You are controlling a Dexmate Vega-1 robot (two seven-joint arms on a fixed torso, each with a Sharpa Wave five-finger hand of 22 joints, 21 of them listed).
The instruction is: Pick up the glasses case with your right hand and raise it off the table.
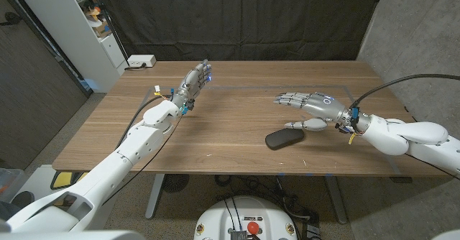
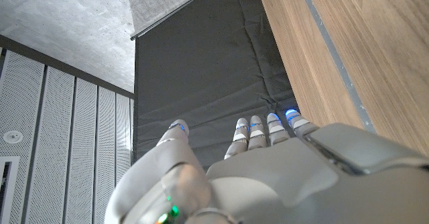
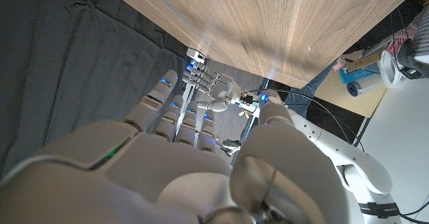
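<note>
A white box (image 1: 140, 60) sits at the wooden table's (image 1: 237, 107) far left corner, well apart from my work. The dark oval glasses case (image 1: 284, 139) lies flat near the front edge, just below my right hand (image 1: 310, 105), whose fingers are spread and empty; my left hand (image 1: 192, 82) waits with fingers extended, holding nothing.

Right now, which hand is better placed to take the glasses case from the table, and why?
The right hand. In the head view it hovers open just behind the glasses case, close to it. The left hand is far across the table, on the other side.
</note>
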